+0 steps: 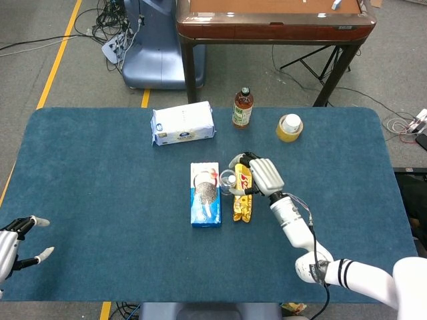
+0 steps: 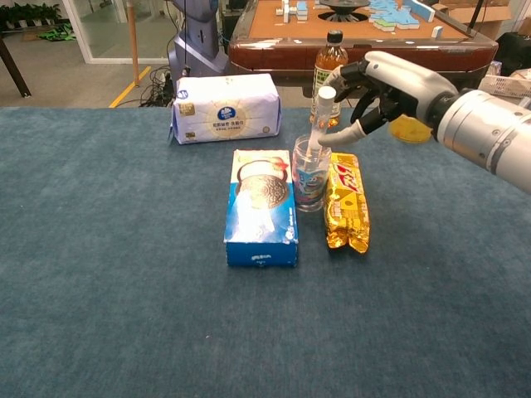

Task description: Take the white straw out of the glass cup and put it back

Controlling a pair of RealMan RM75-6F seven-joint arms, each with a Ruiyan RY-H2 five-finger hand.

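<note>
Your right hand [image 2: 388, 87] is raised over the middle of the table, with the forearm reaching in from the right edge of the chest view. Its fingers [image 2: 353, 76] are curled forward and downward, and the thumb and a finger pinch the white straw [image 2: 318, 116] near its upper part. In the head view your right arm runs from the lower right corner up to that hand [image 1: 261, 175]. Your left hand [image 1: 15, 241] sits low at the left edge of the head view, fingers spread apart, holding nothing.
</note>
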